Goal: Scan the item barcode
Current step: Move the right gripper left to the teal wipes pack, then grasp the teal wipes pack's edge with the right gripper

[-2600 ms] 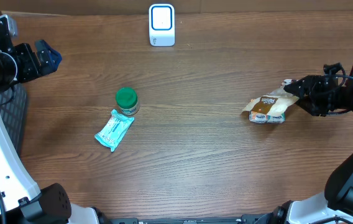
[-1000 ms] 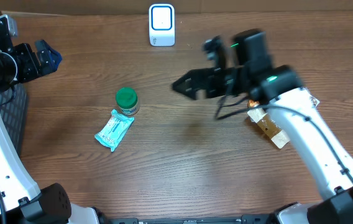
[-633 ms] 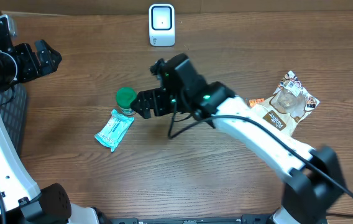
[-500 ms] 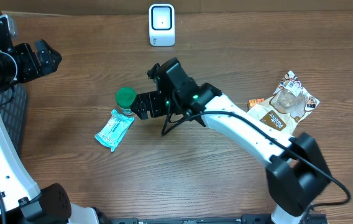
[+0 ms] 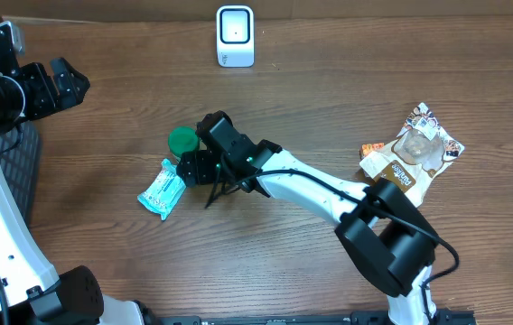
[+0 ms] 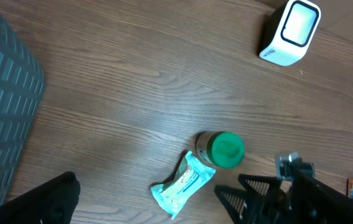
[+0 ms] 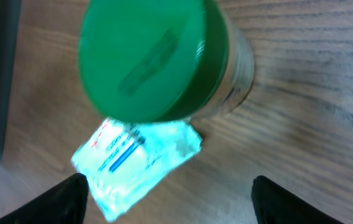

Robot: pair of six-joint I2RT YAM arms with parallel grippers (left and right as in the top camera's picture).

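A jar with a green lid (image 5: 181, 140) stands upright left of the table's middle, filling the top of the right wrist view (image 7: 145, 59). A teal packet (image 5: 164, 188) lies flat against its near side (image 7: 130, 162). My right gripper (image 5: 187, 168) hangs open just beside the jar and over the packet's end, its fingertips (image 7: 71, 196) wide apart with only packet and wood between them. The white scanner (image 5: 235, 36) stands at the far edge. My left gripper (image 5: 60, 83) is open and empty, high at the far left.
A brown and white snack bag (image 5: 410, 153) lies flat at the right, away from both grippers. A dark slatted basket (image 6: 2, 118) sits at the left table edge. The right arm stretches across the table's middle (image 5: 311, 185).
My right arm swept left from the snack bag side to the jar and packet, and its jaws have opened wider. The left arm has not moved.
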